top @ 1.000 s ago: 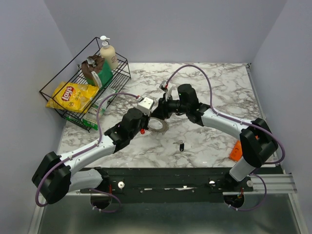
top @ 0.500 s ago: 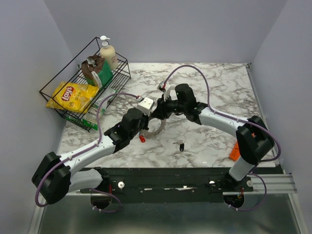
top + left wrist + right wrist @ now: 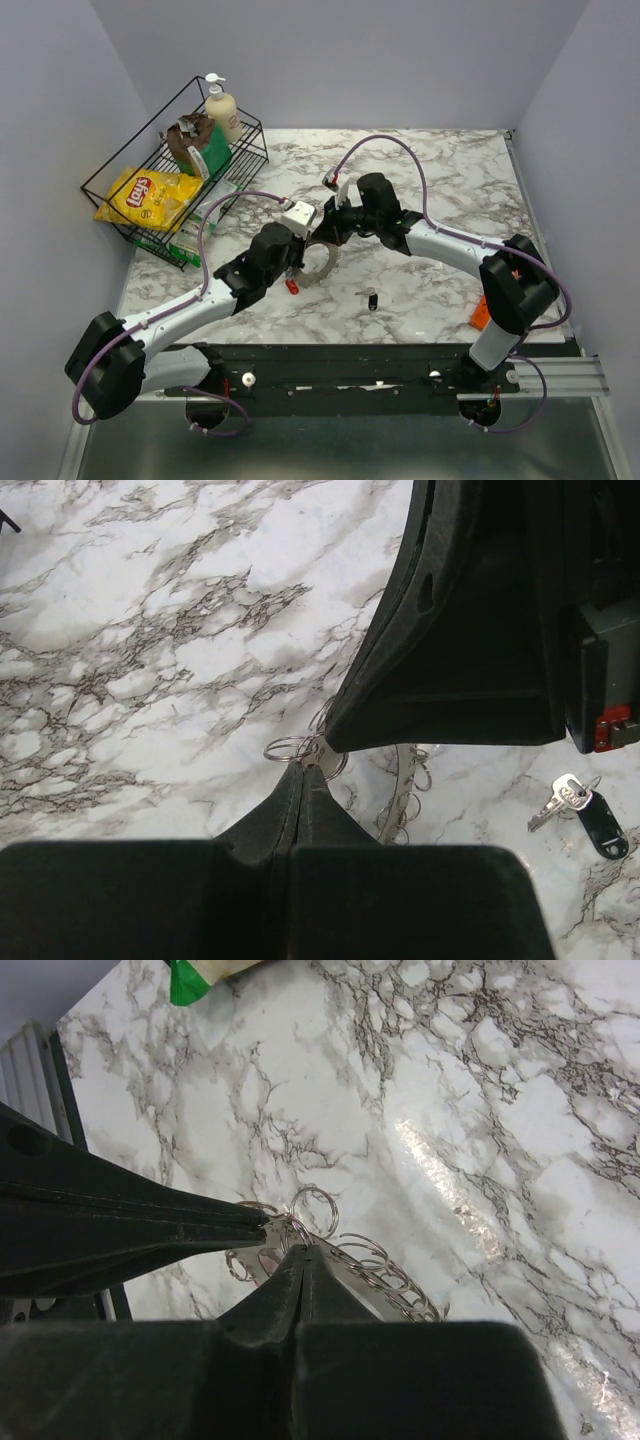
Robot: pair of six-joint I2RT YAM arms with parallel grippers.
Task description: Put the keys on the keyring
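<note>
The keyring [image 3: 322, 264] is a silvery band carrying several small split rings, held between both grippers above the marble table [image 3: 440, 170]. My left gripper [image 3: 298, 252] is shut on one end of it; in the left wrist view the closed tips [image 3: 305, 770] pinch the band [image 3: 400, 790]. My right gripper [image 3: 322, 236] is shut on the same end from the other side [image 3: 303, 1250], with the keyring [image 3: 400, 1285] trailing right. A red-headed key [image 3: 291, 286] sits just below the left gripper. A black-headed key [image 3: 372, 298] lies on the table, also in the left wrist view [image 3: 598, 820].
A wire basket [image 3: 120, 205] with a chip bag, a soap bottle and packets stands at the back left. A flat orange piece [image 3: 482, 312] lies by the right arm's base. The left gripper's fingers [image 3: 130, 1222] cross the right wrist view.
The right gripper and the keyring have shifted slightly down. The red key has moved only slightly down, still just below the left gripper.
</note>
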